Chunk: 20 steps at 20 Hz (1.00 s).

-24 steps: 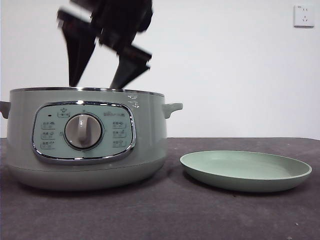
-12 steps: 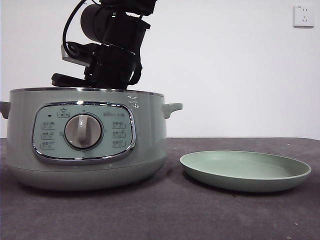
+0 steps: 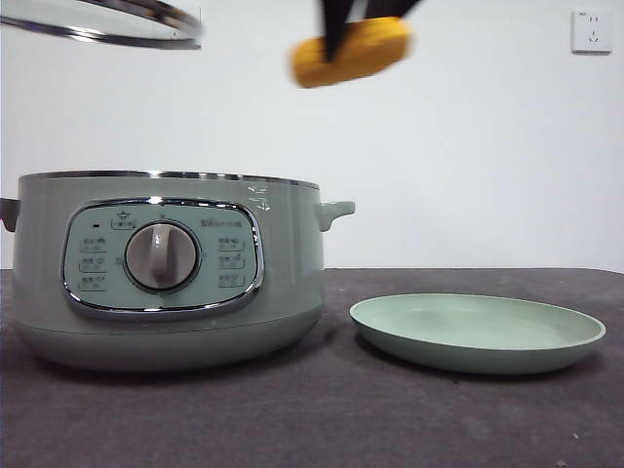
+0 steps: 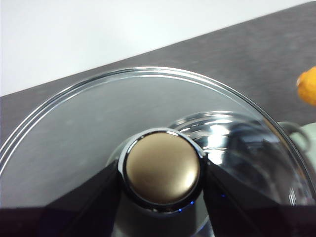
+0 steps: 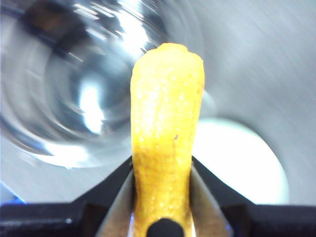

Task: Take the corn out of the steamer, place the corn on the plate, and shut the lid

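Note:
My right gripper (image 3: pixel 343 19) is shut on the yellow-orange corn (image 3: pixel 351 52) and holds it high in the air, above the steamer's right edge; the corn fills the right wrist view (image 5: pixel 165 138). My left gripper (image 4: pixel 163 170) is shut on the knob (image 4: pixel 163 168) of the glass lid (image 3: pixel 102 21), held high at the top left, above the steamer. The pale green steamer (image 3: pixel 166 268) stands open at the left of the table. The pale green plate (image 3: pixel 478 331) lies empty to its right and shows blurred under the corn (image 5: pixel 237 158).
A white wall socket (image 3: pixel 592 30) is on the wall at the top right. The dark grey table (image 3: pixel 322 409) runs across the front. The steamer's side handle (image 3: pixel 334 211) sticks out toward the plate.
The right gripper was down in the steamer; it has now risen out and moved right with the corn in its jaws. The lid's edge has come into view at the top left.

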Motion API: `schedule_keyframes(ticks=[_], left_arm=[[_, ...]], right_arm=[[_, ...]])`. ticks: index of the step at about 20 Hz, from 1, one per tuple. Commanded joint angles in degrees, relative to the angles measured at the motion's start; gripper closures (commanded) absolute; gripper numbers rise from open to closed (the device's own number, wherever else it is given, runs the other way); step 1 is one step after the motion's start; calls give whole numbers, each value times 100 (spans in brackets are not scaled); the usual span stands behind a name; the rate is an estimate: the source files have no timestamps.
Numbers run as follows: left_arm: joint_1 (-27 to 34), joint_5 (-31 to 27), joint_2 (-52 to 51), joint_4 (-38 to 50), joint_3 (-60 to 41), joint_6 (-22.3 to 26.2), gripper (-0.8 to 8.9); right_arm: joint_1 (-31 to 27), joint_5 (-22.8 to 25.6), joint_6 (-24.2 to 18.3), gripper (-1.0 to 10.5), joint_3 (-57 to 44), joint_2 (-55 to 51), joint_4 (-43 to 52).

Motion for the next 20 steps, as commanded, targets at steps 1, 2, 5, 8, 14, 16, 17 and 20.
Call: schedule_keyframes(ticks=[1, 2, 5, 8, 14, 16, 17, 20], left_arm=[[0, 216, 199, 448, 83, 4, 822], [-2, 269, 280, 485, 83, 0, 822], [-11, 376, 444, 507, 83, -26, 822], [-11, 374, 444, 557, 83, -26, 822], [-9, 376, 444, 623, 83, -24, 822], [-9, 376, 444, 625, 83, -24, 822], [-9, 374, 444, 627, 83, -24, 822], [-9, 374, 444, 629, 83, -24, 822]], right_arm=[[-409, 149, 319, 959, -120, 20, -273], [-570, 146, 400, 959, -192, 20, -275], [-981, 151, 581, 959, -710, 20, -273], [-1126, 153, 608, 959, -1569, 13, -232], [-1014, 149, 787, 959, -3075, -9, 1064], [-970, 151, 811, 959, -3510, -9, 1705], [-960, 151, 813, 959, -3663, -9, 1939], [-957, 151, 833, 959, -4089, -9, 2581]])
